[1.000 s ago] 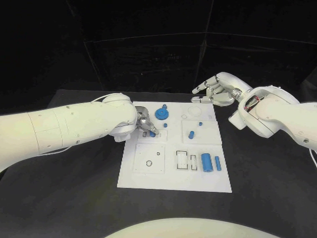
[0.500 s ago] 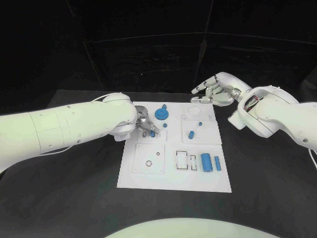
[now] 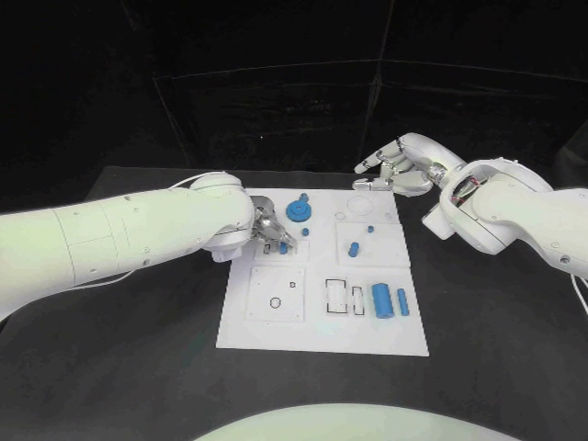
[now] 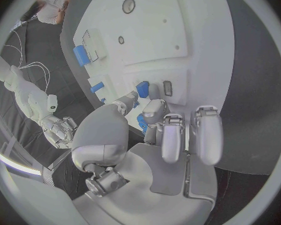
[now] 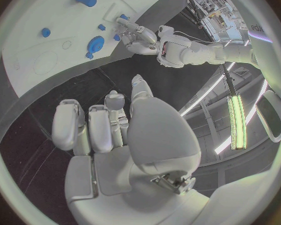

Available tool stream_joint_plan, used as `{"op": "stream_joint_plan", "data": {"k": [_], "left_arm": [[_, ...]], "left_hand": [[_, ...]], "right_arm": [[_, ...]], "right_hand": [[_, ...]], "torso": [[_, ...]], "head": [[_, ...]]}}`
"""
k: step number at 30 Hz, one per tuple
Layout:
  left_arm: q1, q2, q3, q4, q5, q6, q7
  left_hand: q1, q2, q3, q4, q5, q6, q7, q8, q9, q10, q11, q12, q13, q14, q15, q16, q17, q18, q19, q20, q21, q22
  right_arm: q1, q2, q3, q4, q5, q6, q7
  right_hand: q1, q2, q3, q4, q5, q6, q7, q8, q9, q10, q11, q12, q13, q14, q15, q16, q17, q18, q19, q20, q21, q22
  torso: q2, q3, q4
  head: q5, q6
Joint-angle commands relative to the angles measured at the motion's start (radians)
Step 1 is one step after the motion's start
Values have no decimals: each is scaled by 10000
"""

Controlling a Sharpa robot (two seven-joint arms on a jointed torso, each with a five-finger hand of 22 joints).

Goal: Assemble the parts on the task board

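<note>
The left hand (image 3: 270, 234) pinches a small blue part (image 4: 142, 89) over the task board (image 3: 323, 322), its arm hiding the board's left edge. The right hand (image 3: 398, 165) hangs empty beyond the board's far edge, fingers loosely apart.

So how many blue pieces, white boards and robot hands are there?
blue parts: 7, one pinched by the left hand
task board: 1
hands: 2, counting the right hand
total: 10

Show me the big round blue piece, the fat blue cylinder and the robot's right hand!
Big round blue piece (image 3: 299, 212): head view, its top face.
Fat blue cylinder (image 3: 381, 300): head view, middle of its side.
Right hand (image 3: 395, 170): head view, back of the hand.
</note>
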Motion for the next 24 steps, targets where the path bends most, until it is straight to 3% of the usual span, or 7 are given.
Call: {"op": "stream_joint_plan", "data": {"k": [1, 4, 6, 10, 15, 19, 24], "left_arm": [[11, -56, 10, 47, -27, -104, 5], [15, -188, 60, 146, -28, -237, 69], [23, -272, 185, 196, -28, -311, 111], [86, -460, 604, 277, 148, -344, 209], [330, -581, 1148, 27, 435, 478, 367], [566, -445, 1307, -686, 507, 1215, 374], [686, -9, 1353, -1882, 526, 2146, 226]], "left_hand": [[-9, -38, -102, 0, 25, 62, -22, 65, 17, 55, -20, 23, -30, 1038, -86, 32, 2634, -171, 436, -66, 40, 1003], [-63, -103, -305, 78, 25, 45, -18, 76, 17, 40, -23, -10, -70, 1038, -91, 32, 2634, -161, 418, -73, 7, 960], [-179, -228, -566, 176, 28, 3, -9, 68, 11, -9, -15, -88, -161, 1038, -89, 32, 2634, -143, 387, -78, -48, 884], [-299, -543, -1318, 396, 11, -209, 44, -27, -34, -221, 19, -406, -528, 1038, -77, 32, 2634, -101, 308, -79, -189, 699], [118, -523, -2026, 544, 8, -829, 288, -527, -311, -675, 216, -1007, -1204, 1038, 64, 32, 2634, -36, 167, 5, -440, 382], [571, -280, -2363, 596, 11, -1065, 460, -862, -569, -820, 379, -1158, -1403, 1038, 215, 32, 2634, 0, 95, 133, -582, 217], [826, -112, -2673, 674, 16, -970, 491, -946, -705, -832, 407, -1134, -1423, 1038, 242, 32, 2634, 1, 105, 205, -585, 236]], "right_arm": [[19, 4, 5, 18, 22, 32, 67], [19, 11, 5, -4, 23, 26, 75], [19, 15, 5, -24, 23, 23, 77], [19, 24, 5, -80, 37, 19, 83], [19, 47, 5, -153, 48, 30, 83], [19, 66, 5, -189, 47, 56, 68], [19, 98, 5, -207, 46, 86, 57]], "right_hand": [[-27, 54, -69, -4, -35, 24, -28, 57, 9, -48, 24, -44, -12, 314, -63, -47, -11, 143, -59, 19, -59, -14], [-49, 60, -91, 10, -55, 23, -28, 58, 9, -49, 25, -48, -18, 313, -62, -56, -19, 144, -63, 20, -66, -22], [-49, 60, -91, 10, -55, 23, -28, 58, 9, -49, 25, -48, -18, 313, -62, -56, -19, 144, -63, 20, -66, -22], [-60, 60, -102, 18, -63, 22, -27, 58, 9, -46, 26, -44, -17, 315, -62, -54, -15, 144, -61, 20, -66, -21], [-62, 61, -103, 19, -64, 22, -27, 59, 9, -46, 26, -44, -17, 315, -62, -55, -16, 144, -61, 20, -66, -22], [-59, 98, -138, 32, 44, 35, -32, 72, 13, -48, 22, -43, -25, 318, -64, -66, -17, 147, -67, 20, -82, -39], [-46, 115, -155, 31, 104, 39, -34, 79, 13, -42, 19, -30, -18, 322, -66, -64, -8, 145, -59, 19, -81, -32]], "torso": [[-5, -4, 12], [-7, -13, 13], [-8, -14, 16], [-5, -5, 15], [3, -11, 4], [6, 1, -7], [18, -4, -5]], "head": [[-5, 20], [-9, 38], [-18, 49], [-12, 99], [1, 147], [45, 195], [62, 219]]}}
